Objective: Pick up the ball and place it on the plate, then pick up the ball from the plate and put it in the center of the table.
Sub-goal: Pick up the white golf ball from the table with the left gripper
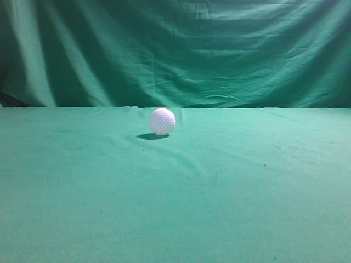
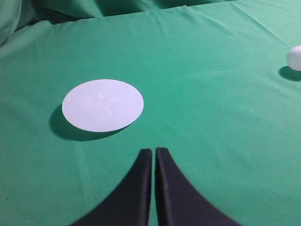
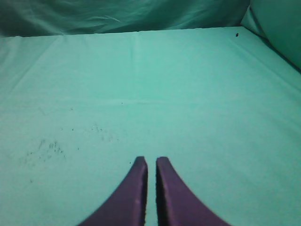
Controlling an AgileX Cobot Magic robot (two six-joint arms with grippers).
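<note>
Exterior view, left to right: the counter (image 1: 82, 208), covered in green cloth with light creases, runs the whole width. The ball (image 1: 162, 121) sits on it slightly left of the middle, toward the far edge, with a small dark shadow at its lower left. Ball is white, round, evenly dimpled; being a sphere it has no long axis and no readable heading. Behind the counter hangs a green curtain (image 1: 230, 49) in loose folds. Faint dark specks mark the cloth on the right side. No arm shows in this view.

Left wrist view: a flat, round white plate (image 2: 102, 105) lies on the cloth at left of centre, no marking on its face, shadow along its lower left rim. Plate is bare. The left claw (image 2: 154, 151) is at bottom centre: two black, smooth, curved fingers drawn together with only a thin slit between the tips, gripping nothing. Whether it touches the cloth cannot be told. The ball appears at the far right edge, partly cut off, well apart from the plate and from the claw.

Right wrist view: bare cloth, a scatter of dark specks at left. The right claw (image 3: 150, 160) is at bottom centre, dark fingers nearly together with a narrow gap, holding nothing. Neither ball nor plate shows here.
</note>
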